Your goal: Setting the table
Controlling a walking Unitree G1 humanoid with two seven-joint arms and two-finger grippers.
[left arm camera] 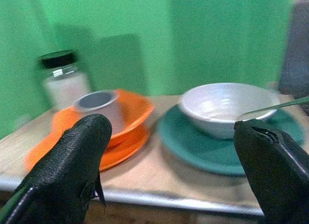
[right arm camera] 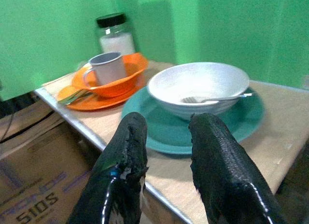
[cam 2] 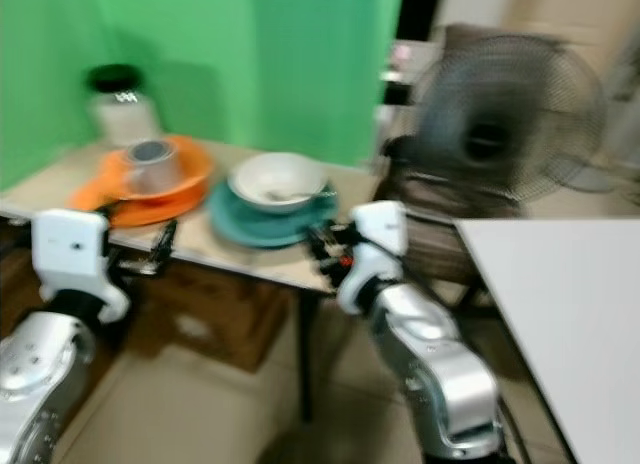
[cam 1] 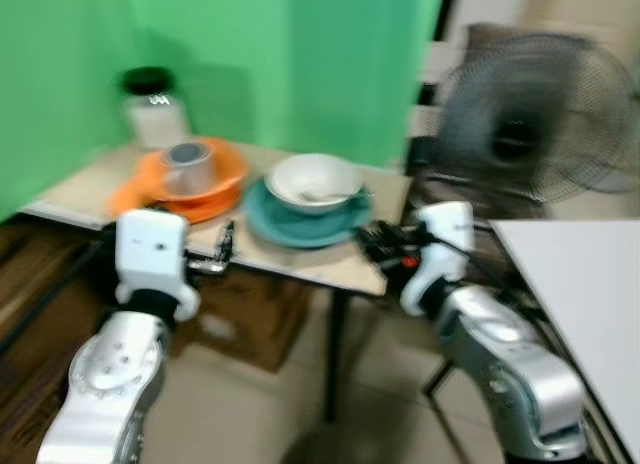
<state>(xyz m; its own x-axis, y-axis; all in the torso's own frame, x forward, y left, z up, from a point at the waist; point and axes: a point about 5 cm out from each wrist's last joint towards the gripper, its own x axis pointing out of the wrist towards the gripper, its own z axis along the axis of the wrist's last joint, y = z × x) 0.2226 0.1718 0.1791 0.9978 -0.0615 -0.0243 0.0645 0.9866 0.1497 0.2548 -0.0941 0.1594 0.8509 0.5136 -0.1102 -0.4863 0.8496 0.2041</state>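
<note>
A white bowl (cam 1: 312,179) with a metal utensil (right arm camera: 217,97) in it sits on a teal plate (cam 1: 268,224) near the table's front edge (cam 1: 330,259). To its left, an orange bowl (cam 1: 225,169) holding a grey mug (cam 1: 187,167) rests on an orange plate (cam 1: 130,196), with cutlery (right arm camera: 77,96) on the plate's rim. My left gripper (cam 1: 222,252) hovers at the front edge before the orange plate, open wide and empty (left arm camera: 174,132). My right gripper (cam 1: 372,239) is just right of the teal plate, open by a narrow gap and empty (right arm camera: 169,125).
A glass jar with a black lid (cam 1: 152,109) stands at the back left against the green backdrop. A cardboard box (cam 1: 250,319) sits under the table. A black fan (cam 1: 535,124) stands at the right, and a white tabletop (cam 1: 590,284) lies close on my right.
</note>
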